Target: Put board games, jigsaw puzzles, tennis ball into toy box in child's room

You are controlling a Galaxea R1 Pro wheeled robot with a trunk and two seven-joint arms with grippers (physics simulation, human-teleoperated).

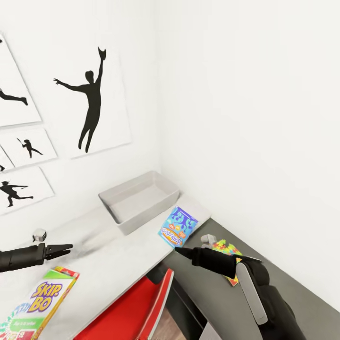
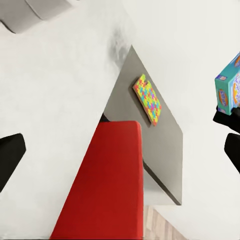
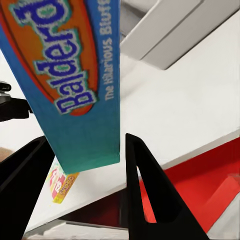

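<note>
The light grey toy box [image 1: 139,200] stands on the pale table [image 1: 108,255] against the wall, with nothing inside it. My right gripper [image 1: 182,250] is shut on the blue board game [image 1: 178,226], held tilted above the table's edge, just in front of the toy box. The right wrist view has that box [image 3: 75,75] between the fingers [image 3: 150,190]. A Skip-Bo board game [image 1: 40,302] lies flat on the near left of the table. One jigsaw puzzle [image 1: 227,251] lies on the lower dark top. My left gripper [image 1: 66,248] hovers open over the table. The tennis ball and bed are out of view.
A red chair [image 1: 127,307] is tucked under the table's front edge, between my arms. White walls with black silhouette posters [image 1: 92,104] close the corner behind the toy box. The left wrist view looks down on the puzzle [image 2: 147,100] and the chair [image 2: 105,185].
</note>
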